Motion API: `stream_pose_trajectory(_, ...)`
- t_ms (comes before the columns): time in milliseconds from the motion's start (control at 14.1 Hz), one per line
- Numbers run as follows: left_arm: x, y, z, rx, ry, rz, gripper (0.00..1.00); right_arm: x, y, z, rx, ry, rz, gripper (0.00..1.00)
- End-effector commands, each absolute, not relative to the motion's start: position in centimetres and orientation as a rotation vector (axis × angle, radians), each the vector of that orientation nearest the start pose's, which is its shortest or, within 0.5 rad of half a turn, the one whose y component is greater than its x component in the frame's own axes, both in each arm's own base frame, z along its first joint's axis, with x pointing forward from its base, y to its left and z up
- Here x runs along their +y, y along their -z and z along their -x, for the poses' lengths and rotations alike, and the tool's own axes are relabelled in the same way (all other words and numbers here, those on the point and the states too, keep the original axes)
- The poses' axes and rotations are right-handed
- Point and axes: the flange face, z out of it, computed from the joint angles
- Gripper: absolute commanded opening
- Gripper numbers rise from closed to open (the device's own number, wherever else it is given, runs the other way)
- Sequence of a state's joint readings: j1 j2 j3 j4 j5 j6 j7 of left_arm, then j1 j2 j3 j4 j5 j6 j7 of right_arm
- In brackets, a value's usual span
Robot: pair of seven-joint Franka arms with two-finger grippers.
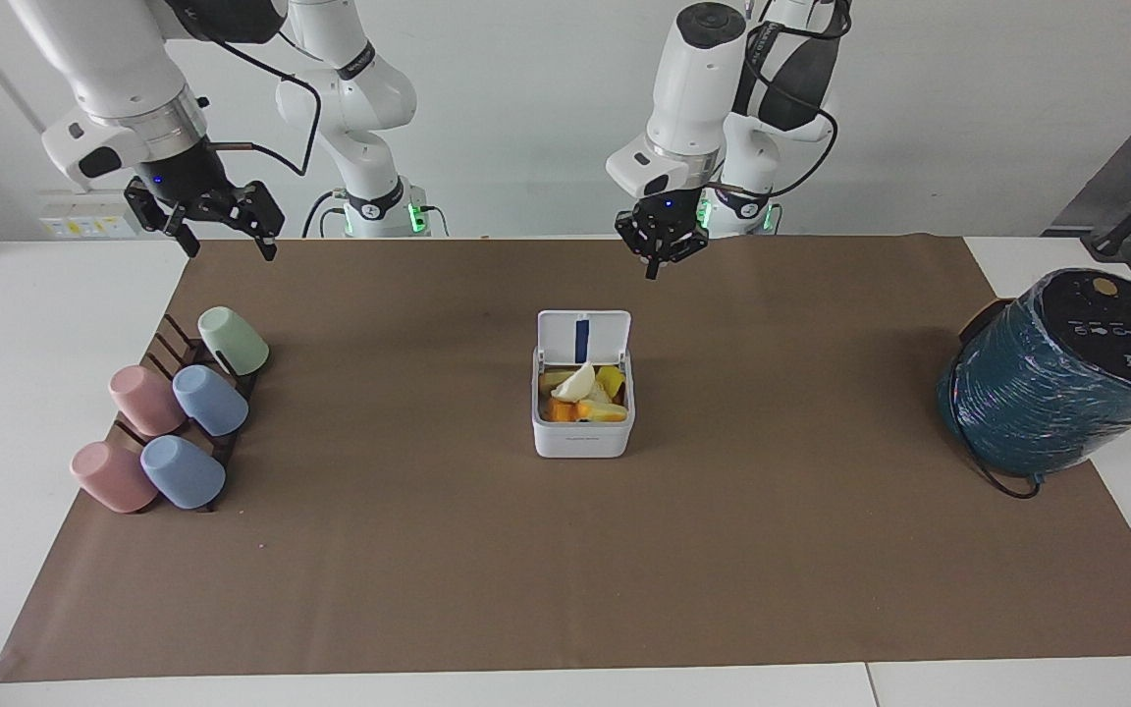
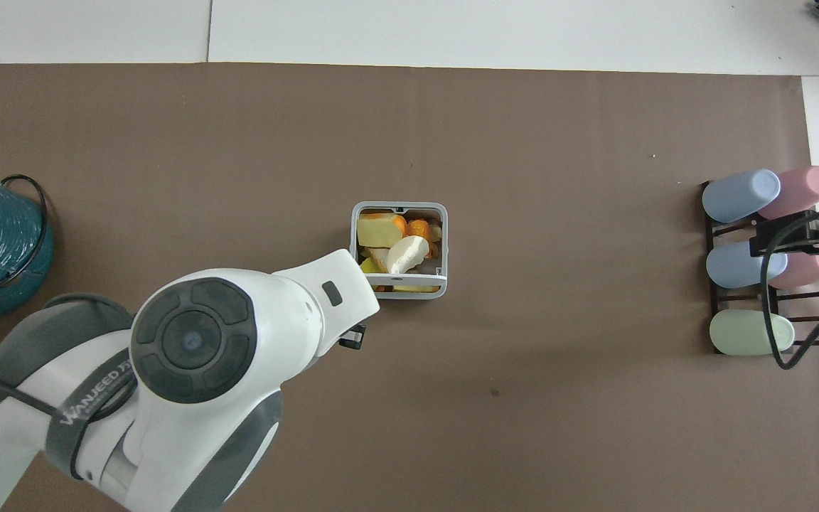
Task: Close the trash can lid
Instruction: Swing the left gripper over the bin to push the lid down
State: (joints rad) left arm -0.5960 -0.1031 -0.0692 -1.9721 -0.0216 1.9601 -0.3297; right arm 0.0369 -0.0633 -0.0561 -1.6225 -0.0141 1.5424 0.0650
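Observation:
The small white trash can (image 1: 582,437) stands in the middle of the brown mat, full of yellow and orange food scraps. Its lid (image 1: 583,337) stands upright and open on the side nearer the robots, with the blue strip showing. In the overhead view the can's rim (image 2: 439,249) shows, and the lid (image 2: 416,277) is seen edge-on. My left gripper (image 1: 659,257) hangs in the air over the mat beside the lid, apart from it. In the overhead view the left arm hides most of the left gripper (image 2: 352,338). My right gripper (image 1: 229,249) waits, open and empty, over the cup rack.
A rack of several pastel cups (image 1: 173,422) lies at the right arm's end of the mat; it also shows in the overhead view (image 2: 758,263). A large teal-wrapped cylinder (image 1: 1056,378) stands at the left arm's end, with a black cable by its base.

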Motion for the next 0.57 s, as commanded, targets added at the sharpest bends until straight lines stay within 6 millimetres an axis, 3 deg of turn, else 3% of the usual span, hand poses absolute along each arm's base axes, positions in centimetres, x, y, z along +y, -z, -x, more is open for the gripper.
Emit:
stream_pose_trajectory(0,-35.7,-51.0,-42.4,0.434,0.169,3.191,0.00,-1.1,-63.6,-52.9,0.138,-0.004,3.152,1.00)
stream_pose_trajectory(212,-37.2,-50.5,-43.9,0.255,0.306,3.271,0.00,-1.2,-63.6,-52.9,0.141,-0.004,3.151,1.00)
stream_pose_trajectory(496,-38.0,-49.8,-45.4,0.165,0.394,3.315,0.00,-1.1,-63.6,-52.9,0.138,-0.004,3.152,1.00)
